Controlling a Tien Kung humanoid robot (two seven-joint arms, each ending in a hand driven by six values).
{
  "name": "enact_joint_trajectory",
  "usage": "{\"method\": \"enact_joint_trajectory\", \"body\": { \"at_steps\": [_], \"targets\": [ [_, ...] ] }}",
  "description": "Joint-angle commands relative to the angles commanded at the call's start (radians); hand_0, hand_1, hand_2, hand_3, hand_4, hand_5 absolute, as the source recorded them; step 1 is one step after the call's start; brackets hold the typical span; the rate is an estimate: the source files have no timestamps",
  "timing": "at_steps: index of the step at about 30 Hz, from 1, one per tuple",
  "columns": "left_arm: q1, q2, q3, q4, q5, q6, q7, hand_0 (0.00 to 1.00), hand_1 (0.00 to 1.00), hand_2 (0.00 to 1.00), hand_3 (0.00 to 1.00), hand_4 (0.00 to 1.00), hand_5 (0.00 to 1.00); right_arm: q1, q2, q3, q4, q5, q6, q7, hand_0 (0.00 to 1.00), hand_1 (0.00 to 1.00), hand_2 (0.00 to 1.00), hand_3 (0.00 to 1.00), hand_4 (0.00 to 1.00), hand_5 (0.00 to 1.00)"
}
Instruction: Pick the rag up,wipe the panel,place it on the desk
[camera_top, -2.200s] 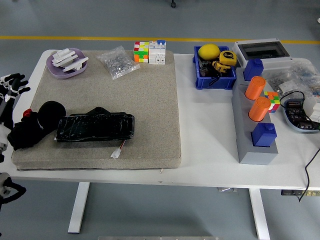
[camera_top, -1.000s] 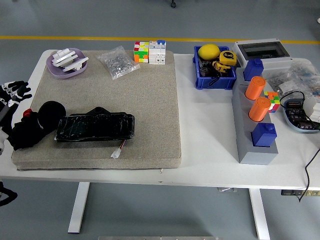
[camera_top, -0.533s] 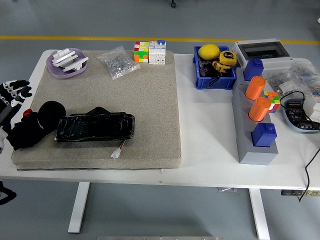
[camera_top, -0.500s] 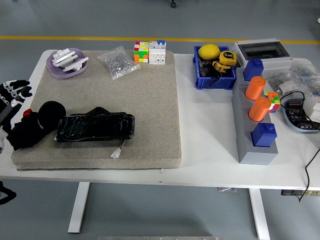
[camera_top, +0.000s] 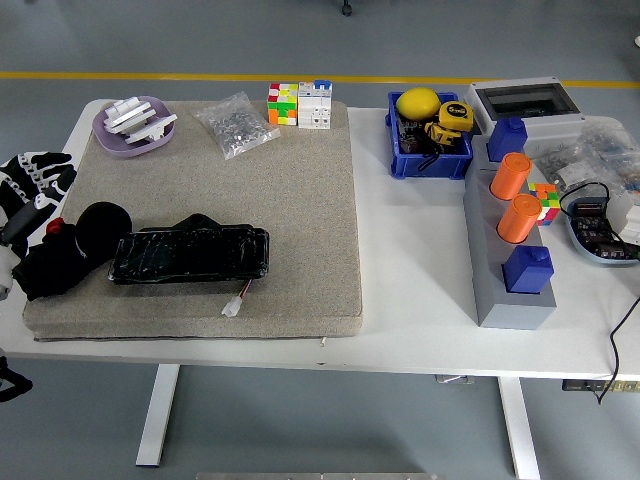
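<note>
A crumpled black rag (camera_top: 58, 265) lies at the left end of the beige mat (camera_top: 290, 190), with a small red part showing on top of it. Just right of it sits a flat black panel (camera_top: 190, 253) wrapped in shiny film, with a white connector on a short wire at its near edge. My left hand (camera_top: 32, 182) comes in at the left edge, above and slightly behind the rag, fingers spread and holding nothing. It is apart from the rag. A bit of my right hand shows at the lower left edge.
A purple dish (camera_top: 134, 126), a bag of small parts (camera_top: 236, 124) and a colour cube (camera_top: 283, 104) line the mat's far edge. On the right stand a blue bin (camera_top: 430, 150), a grey block with orange cylinders (camera_top: 514, 200) and cables.
My left hand has shifted right from the table's left edge, closer to the rag. Rag and panel have not moved.
</note>
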Motion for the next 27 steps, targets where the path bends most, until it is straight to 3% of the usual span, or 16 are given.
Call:
{"method": "enact_joint_trajectory", "body": {
  "at_steps": [11, 27],
  "targets": [
    [-0.011, 0.009, 0.004, -0.001, 0.003, -0.002, 0.001, 0.617, 0.686, 0.682, 0.577, 0.927, 0.415, -0.001, -0.013, 0.000, 0.000, -0.002, 0.001, 0.002, 0.546, 0.586, 0.651, 0.586, 0.998, 0.484],
    [-0.037, 0.037, 0.020, 0.031, 0.030, 0.003, -0.004, 0.622, 0.689, 0.681, 0.577, 0.927, 0.414, 0.016, -0.015, 0.165, 0.000, -0.155, -0.015, 0.004, 0.546, 0.587, 0.650, 0.585, 0.998, 0.484]
  ]
}}
